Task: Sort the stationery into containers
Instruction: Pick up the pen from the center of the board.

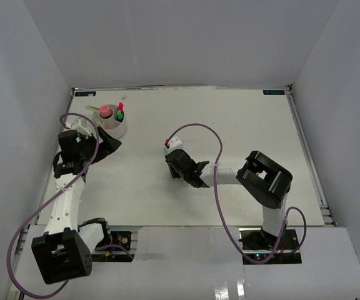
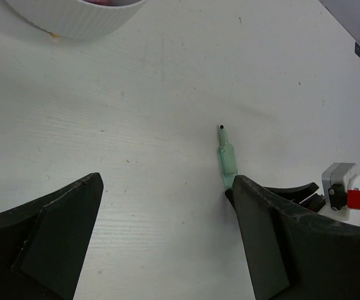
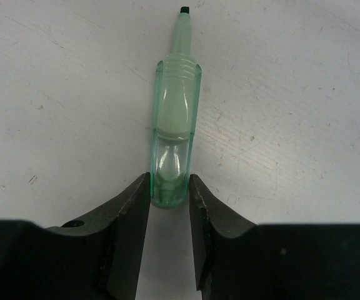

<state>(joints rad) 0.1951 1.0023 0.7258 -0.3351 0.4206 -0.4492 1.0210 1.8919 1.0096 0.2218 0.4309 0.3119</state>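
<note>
A pale green marker [image 3: 174,125] lies flat on the white table, its black tip pointing away from my right gripper [image 3: 169,190]. Both jaws are closing on the sides of its clear cap end, but the right gripper is not yet shut on it. In the left wrist view the same marker [image 2: 227,159] lies beyond my right-hand finger. My left gripper [image 2: 167,212] hangs open over bare table, just in front of the round white organiser cup [image 1: 119,131]. The cup holds a pink tube [image 1: 105,111], a green-capped marker [image 1: 119,116] and a pink marker [image 1: 121,106].
The cup's ribbed white wall [image 2: 80,19] fills the top left of the left wrist view. White walls close the table [image 1: 242,125] in on three sides. Purple cables loop off both arms.
</note>
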